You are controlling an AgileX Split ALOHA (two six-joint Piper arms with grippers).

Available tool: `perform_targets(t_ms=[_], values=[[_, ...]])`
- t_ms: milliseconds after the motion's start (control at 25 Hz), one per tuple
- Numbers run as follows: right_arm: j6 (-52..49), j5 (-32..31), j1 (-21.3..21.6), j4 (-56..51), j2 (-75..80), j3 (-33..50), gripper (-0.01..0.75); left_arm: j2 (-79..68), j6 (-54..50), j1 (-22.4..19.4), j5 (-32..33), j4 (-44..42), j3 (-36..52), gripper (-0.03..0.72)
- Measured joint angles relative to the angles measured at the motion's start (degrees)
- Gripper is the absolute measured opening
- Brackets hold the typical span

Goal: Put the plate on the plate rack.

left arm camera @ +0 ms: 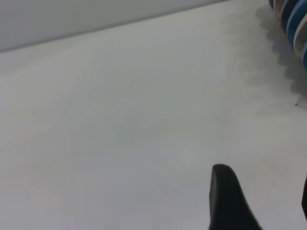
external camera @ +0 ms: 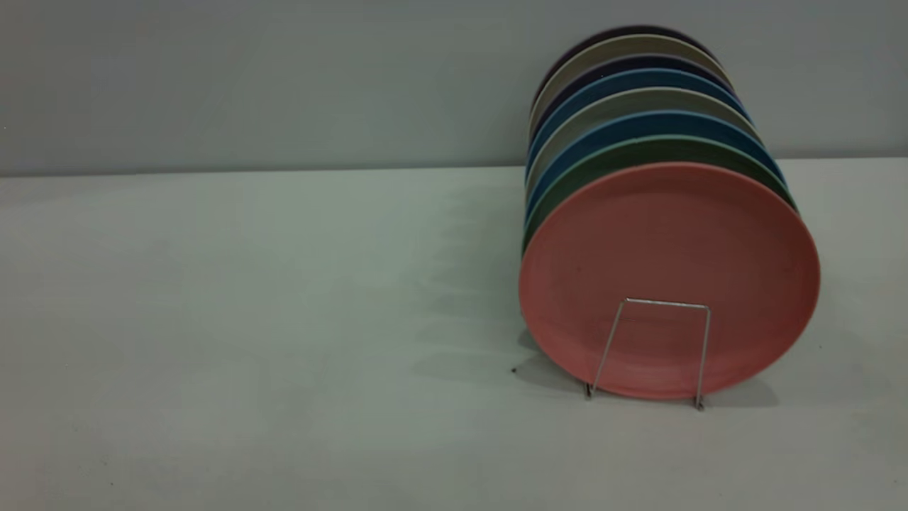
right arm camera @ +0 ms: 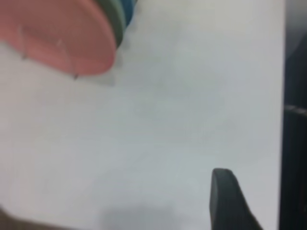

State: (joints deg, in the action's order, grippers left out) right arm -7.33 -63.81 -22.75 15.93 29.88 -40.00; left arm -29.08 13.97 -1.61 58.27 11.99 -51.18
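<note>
The salmon-pink plate (external camera: 667, 241) stands on edge at the front of a row of plates on the right of the table. It sits just behind the front loop of the silver wire plate rack (external camera: 667, 304). It also shows in the right wrist view (right arm camera: 57, 33), with a rack wire (right arm camera: 75, 72) in front of it. Neither gripper shows in the exterior view. My left gripper (left arm camera: 261, 201) is open and empty over bare table, away from the plates. My right gripper (right arm camera: 261, 201) is open and empty, well off from the pink plate, near the table's edge.
Behind the pink plate stand a teal-green plate (external camera: 638, 152), blue plates (external camera: 638, 124) and several grey and dark ones, back to the wall. Their rims show in the left wrist view (left arm camera: 292, 19). A dark drop (right arm camera: 295, 120) lies beyond the table edge by the right gripper.
</note>
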Motion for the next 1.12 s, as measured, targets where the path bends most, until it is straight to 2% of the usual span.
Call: perform_targets(t_ms=[280,600,840,1120], values=[[5.8,-1.7,0.0,-8.1,-11.0,4.8,0.371,13.4,-7.3,0.7,2.3,-1.0,8.5,0.414],[13.7,-2.1,0.0,-18.8,-12.8,4.9,0.331,24.2,-7.8,1.1,8.3,-1.8,9.7,0.414],[16.2,-2.6,0.0,-20.4,-14.3,5.6,0.296,28.4,-6.4,1.8,8.5,-2.3,9.7,0.414],[16.4,-2.9,0.0,-20.7,-20.5,11.4,0.295,30.5,-2.5,3.8,8.6,-3.4,9.7,0.414]])
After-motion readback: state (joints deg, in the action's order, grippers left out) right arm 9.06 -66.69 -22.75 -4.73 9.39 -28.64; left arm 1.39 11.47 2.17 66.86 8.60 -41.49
